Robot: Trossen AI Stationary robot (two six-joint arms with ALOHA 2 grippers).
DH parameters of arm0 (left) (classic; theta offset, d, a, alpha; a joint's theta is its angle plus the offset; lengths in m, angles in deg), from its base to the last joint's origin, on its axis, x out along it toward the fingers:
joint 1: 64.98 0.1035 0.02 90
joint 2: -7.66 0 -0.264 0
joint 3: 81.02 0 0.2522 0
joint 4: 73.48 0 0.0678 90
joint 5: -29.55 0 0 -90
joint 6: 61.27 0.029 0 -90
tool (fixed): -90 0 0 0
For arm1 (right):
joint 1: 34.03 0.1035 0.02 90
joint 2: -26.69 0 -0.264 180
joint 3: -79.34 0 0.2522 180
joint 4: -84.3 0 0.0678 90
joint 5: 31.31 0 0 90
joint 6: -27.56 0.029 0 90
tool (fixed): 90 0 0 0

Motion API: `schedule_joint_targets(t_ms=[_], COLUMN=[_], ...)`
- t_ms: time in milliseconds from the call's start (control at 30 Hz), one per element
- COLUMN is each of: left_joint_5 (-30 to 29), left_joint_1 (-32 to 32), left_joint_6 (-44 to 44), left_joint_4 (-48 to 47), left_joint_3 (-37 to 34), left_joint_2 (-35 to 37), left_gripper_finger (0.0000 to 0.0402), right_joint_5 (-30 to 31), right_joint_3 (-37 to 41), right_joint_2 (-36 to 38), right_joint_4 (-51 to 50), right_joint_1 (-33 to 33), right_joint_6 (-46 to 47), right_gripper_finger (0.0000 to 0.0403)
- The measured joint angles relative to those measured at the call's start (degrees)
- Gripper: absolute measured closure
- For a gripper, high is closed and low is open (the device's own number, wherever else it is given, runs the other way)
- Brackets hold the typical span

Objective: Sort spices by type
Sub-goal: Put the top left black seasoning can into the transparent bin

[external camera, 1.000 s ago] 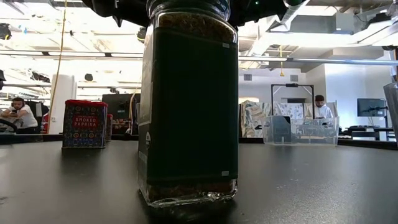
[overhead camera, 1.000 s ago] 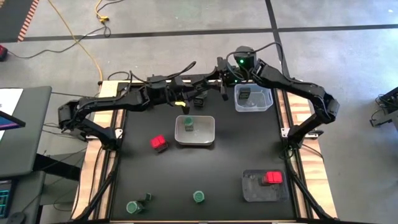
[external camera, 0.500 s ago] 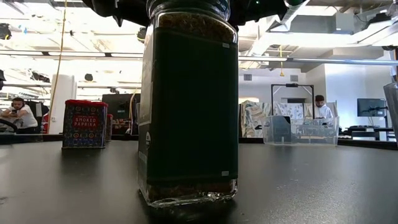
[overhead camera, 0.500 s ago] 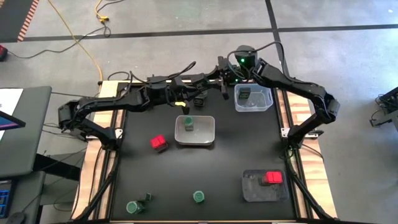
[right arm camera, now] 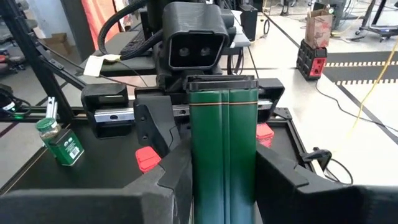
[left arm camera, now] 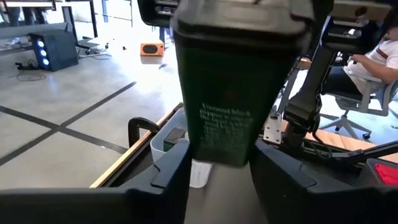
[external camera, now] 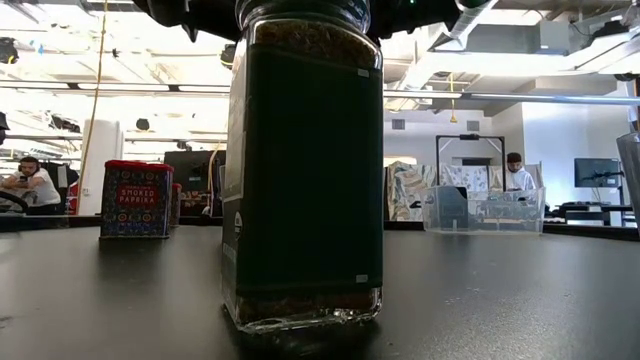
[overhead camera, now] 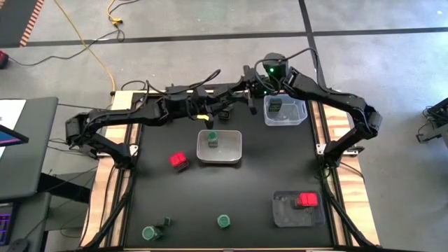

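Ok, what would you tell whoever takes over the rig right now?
Right claw: shut on a dark green tin at the table's far edge.
Left claw: at the same tin, grip unclear.
Done: one tin in the far clear tray, a jar in the middle tray, a red box in the grey tray.
Left: the held tin, a loose red box, two front jars.

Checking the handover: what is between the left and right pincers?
A dark green tin, with the left pincer and right pincer both closed on it; both wrist views show it.
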Motion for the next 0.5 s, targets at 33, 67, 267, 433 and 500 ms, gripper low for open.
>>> schedule_joint_targets(t_ms=[33, 67, 267, 433, 500], left_joint_5=[0.09, 0.23, 0.23, -0.29, -0.38], left_joint_1=[0.00, -0.02, -0.55, -1.13, -1.39], left_joint_6=[0.00, 0.00, -0.77, -0.92, -0.90], left_joint_4=[0.39, 0.62, 1.59, 1.17, 1.16], left_joint_3=[0.04, 0.10, 0.11, 0.11, 0.11], left_joint_2=[0.00, 0.00, 0.02, 0.02, 0.02], left_gripper_finger=[0.0238, 0.0234, 0.0227, 0.0229, 0.0236], right_joint_5=[0.00, 0.00, 0.00, 0.00, 0.00], right_joint_3=[0.02, 0.02, 0.02, 0.04, 0.04], right_joint_2=[-0.03, -0.05, -0.05, -0.05, -0.05], right_joint_4=[0.39, 0.73, 1.70, 1.79, 2.03], right_joint_1=[0.24, 0.47, 1.29, 1.35, 1.49], right_joint_6=[0.00, -0.08, -0.31, 0.29, 0.76], right_gripper_finger=[0.0243, 0.0243, 0.0243, 0.0243, 0.0243])
